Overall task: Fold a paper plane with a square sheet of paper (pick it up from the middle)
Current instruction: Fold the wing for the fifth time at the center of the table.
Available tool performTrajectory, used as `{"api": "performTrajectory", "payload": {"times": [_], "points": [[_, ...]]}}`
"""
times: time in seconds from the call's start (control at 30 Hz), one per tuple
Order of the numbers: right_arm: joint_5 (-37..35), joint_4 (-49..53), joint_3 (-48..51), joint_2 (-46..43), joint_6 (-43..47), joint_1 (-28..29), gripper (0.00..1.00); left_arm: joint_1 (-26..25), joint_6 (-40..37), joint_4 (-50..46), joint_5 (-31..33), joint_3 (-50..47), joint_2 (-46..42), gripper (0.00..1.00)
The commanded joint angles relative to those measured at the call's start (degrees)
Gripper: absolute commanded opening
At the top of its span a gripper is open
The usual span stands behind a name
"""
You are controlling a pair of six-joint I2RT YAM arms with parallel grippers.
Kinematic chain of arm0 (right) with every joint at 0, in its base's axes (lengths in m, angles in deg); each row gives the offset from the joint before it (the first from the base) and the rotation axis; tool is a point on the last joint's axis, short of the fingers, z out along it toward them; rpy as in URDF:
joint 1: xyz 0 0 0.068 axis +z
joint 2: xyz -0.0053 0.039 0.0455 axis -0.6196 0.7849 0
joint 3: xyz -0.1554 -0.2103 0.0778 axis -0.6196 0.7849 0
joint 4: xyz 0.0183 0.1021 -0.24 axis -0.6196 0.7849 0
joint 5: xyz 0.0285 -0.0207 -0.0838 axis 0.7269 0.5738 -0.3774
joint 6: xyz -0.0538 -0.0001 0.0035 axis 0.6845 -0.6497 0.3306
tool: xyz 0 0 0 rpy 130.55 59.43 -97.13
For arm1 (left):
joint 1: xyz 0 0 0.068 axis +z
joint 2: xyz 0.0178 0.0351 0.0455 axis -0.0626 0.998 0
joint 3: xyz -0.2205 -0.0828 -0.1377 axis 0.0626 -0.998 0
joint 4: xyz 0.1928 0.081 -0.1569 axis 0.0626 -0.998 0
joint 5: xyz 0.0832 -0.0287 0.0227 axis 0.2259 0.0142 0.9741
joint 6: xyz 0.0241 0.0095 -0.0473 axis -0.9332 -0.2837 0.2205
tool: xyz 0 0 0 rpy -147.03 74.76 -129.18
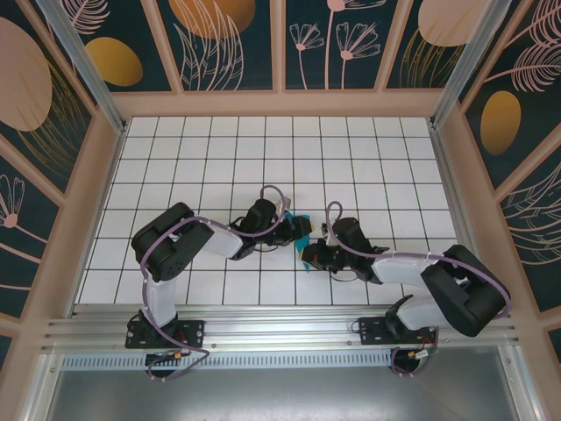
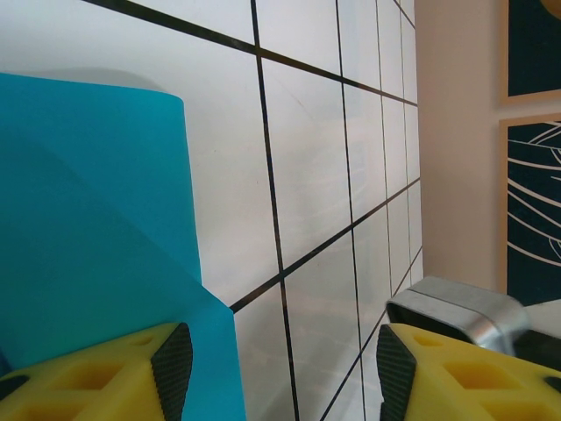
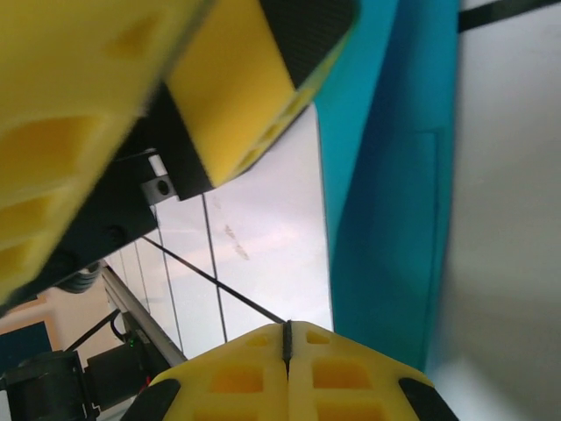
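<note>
White tiled table (image 1: 351, 149), floral walls (image 1: 228, 44); creased teal sheet of paper (image 2: 88, 219) at centre. Left gripper (image 2: 285, 360) released, one finger by it; right gripper (image 3: 287, 338) clenched beside it

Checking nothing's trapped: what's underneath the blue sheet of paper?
The white tiled table shows around the sheet of paper, a black grid line running under its edge. Directly beneath, the paper covers everything, so that patch cannot be seen.
</note>
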Motion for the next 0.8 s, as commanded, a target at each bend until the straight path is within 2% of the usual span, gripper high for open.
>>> {"api": "performTrajectory", "payload": {"times": [0.0, 0.57, 0.77], "points": [[-1.45, 1.76, -0.31, 1.71, 0.86, 0.0, 0.06, -0.35, -1.37, -3.89, 0.48, 0.36, 2.95, 0.61], [-2.95, 5.87, 6.04, 4.42, 1.68, -1.15, 0.05, -0.35, -1.7, -4.79, 0.75, 0.58, 3.07, 0.61], [1.59, 5.12, 6.65, -0.44, 3.36, -0.82, 0.05, -0.29, -1.35, -5.17, 1.06, 0.58, 3.35, 0.61]]}}
